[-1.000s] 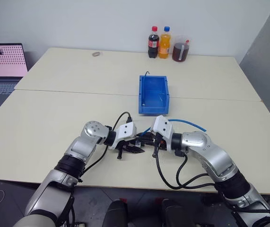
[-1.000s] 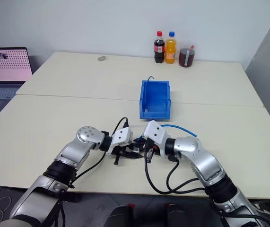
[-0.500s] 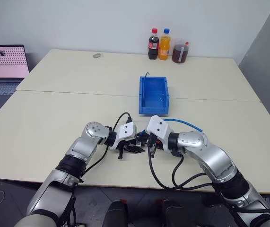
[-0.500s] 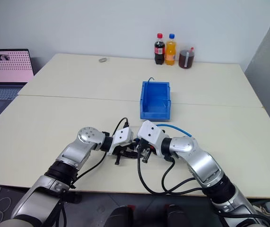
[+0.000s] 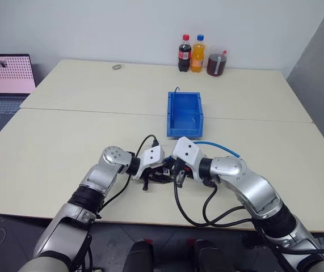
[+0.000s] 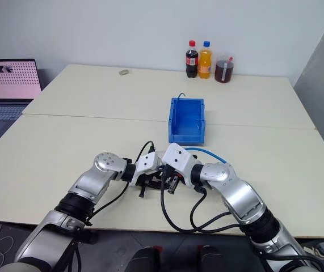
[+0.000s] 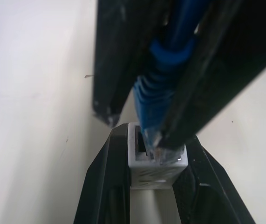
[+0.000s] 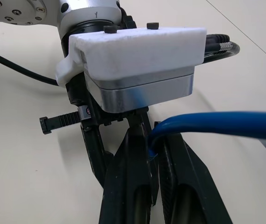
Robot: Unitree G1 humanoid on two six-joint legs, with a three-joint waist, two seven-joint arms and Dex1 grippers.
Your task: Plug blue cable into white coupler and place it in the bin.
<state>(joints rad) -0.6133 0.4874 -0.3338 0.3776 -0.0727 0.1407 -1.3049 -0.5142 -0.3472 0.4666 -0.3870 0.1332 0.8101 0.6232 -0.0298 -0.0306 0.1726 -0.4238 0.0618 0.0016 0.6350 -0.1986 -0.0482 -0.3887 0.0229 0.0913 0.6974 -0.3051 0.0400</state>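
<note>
Two grippers meet near the front edge of the worktop (image 5: 65, 136), fingertip to fingertip. Left gripper (image 7: 158, 161) is clamped on the white coupler (image 7: 157, 163), its black fingers (image 7: 102, 186) pressing both sides of the small block. Right gripper (image 8: 156, 154) is pinched shut on the blue cable (image 8: 216, 123) just behind its plug. In the left wrist view the clear plug tip sits at the coupler's dark opening, touching its rim; how far it has gone in cannot be told. From the right gripper the cable arcs away over the worktop to the robot's right (image 5: 224, 147). Blue bin (image 5: 184, 113) stands apart from the grippers, farther back on the worktop, open top up; a short bit of dark cord shows at its far rim. Three drink containers (image 5: 198, 54) line the far edge. Small grey ring (image 5: 116, 66) lies at the far left. Laptop (image 5: 3, 76) sits open off to the left.
</note>
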